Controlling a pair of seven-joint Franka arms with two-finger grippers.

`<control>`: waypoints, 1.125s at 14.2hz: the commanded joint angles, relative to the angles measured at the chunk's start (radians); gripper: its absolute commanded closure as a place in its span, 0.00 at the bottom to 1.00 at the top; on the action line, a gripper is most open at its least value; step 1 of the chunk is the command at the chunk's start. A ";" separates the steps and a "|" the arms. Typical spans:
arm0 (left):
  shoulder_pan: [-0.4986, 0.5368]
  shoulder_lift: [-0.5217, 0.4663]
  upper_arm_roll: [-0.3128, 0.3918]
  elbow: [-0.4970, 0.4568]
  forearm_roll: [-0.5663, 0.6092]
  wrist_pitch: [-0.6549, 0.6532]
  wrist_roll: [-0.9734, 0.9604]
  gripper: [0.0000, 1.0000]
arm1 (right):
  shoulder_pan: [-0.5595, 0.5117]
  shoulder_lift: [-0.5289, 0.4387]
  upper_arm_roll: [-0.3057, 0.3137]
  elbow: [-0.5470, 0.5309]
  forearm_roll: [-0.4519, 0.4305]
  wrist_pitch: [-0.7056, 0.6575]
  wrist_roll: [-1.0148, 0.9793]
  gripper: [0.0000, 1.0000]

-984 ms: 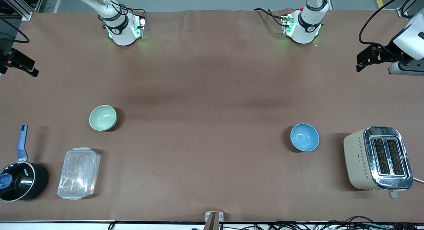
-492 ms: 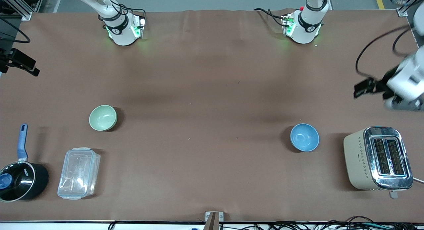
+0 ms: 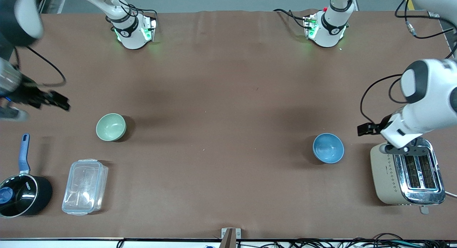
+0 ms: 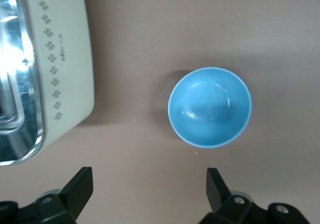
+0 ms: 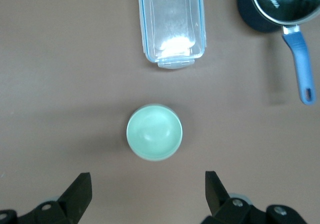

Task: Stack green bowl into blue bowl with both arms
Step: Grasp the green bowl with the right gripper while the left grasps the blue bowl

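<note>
The green bowl [image 3: 111,127] sits upright and empty toward the right arm's end of the table; it also shows in the right wrist view [image 5: 154,132]. The blue bowl [image 3: 328,148] sits upright and empty toward the left arm's end, beside the toaster; it also shows in the left wrist view [image 4: 210,106]. My right gripper [image 3: 59,101] [image 5: 147,181] is open and empty, in the air over bare table beside the green bowl. My left gripper [image 3: 365,129] [image 4: 148,176] is open and empty, in the air over the table between the blue bowl and the toaster.
A cream toaster [image 3: 407,171] stands at the left arm's end. A clear lidded container [image 3: 85,187] and a black saucepan with a blue handle [image 3: 21,191] lie nearer the front camera than the green bowl. The arm bases [image 3: 130,30] [image 3: 326,28] stand at the top.
Both arms have swung in from the table's ends. The left gripper moved down beside the blue bowl; the right gripper moved in toward the green bowl. The bowls have not moved.
</note>
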 commanded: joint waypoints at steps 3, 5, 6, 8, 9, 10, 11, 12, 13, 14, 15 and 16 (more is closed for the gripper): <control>0.031 0.149 0.001 -0.034 0.030 0.202 0.006 0.00 | -0.012 0.009 -0.068 -0.359 0.002 0.425 -0.136 0.00; 0.028 0.206 -0.001 -0.034 0.028 0.241 0.003 0.00 | -0.020 0.090 -0.090 -0.392 0.002 0.509 -0.145 0.00; 0.026 0.213 -0.004 -0.034 0.028 0.241 -0.008 0.00 | -0.024 0.127 -0.093 -0.391 0.002 0.526 -0.145 0.00; 0.019 0.228 -0.012 -0.034 0.018 0.240 -0.012 0.01 | -0.023 0.187 -0.093 -0.392 0.010 0.561 -0.142 0.00; 0.016 0.234 -0.013 -0.032 0.014 0.240 -0.012 0.04 | -0.024 0.227 -0.093 -0.395 0.013 0.605 -0.139 0.00; 0.014 0.243 -0.013 -0.031 0.013 0.240 -0.012 0.09 | -0.026 0.259 -0.093 -0.397 0.021 0.642 -0.135 0.00; 0.014 0.249 -0.025 -0.031 0.013 0.240 -0.012 0.22 | -0.023 0.279 -0.093 -0.395 0.053 0.648 -0.136 0.00; 0.016 0.251 -0.028 -0.031 0.013 0.240 -0.012 0.36 | -0.021 0.283 -0.093 -0.397 0.076 0.650 -0.139 0.00; 0.014 0.260 -0.030 -0.031 0.013 0.240 -0.012 0.54 | -0.021 0.290 -0.093 -0.401 0.081 0.662 -0.139 0.01; 0.014 0.268 -0.035 -0.028 0.013 0.240 -0.012 0.65 | -0.021 0.290 -0.092 -0.421 0.082 0.693 -0.138 0.03; 0.014 0.275 -0.042 -0.024 0.011 0.240 -0.012 0.69 | -0.017 0.292 -0.092 -0.450 0.082 0.740 -0.138 0.08; 0.014 0.279 -0.044 -0.023 0.011 0.240 -0.012 0.75 | -0.014 0.292 -0.092 -0.484 0.082 0.800 -0.136 0.16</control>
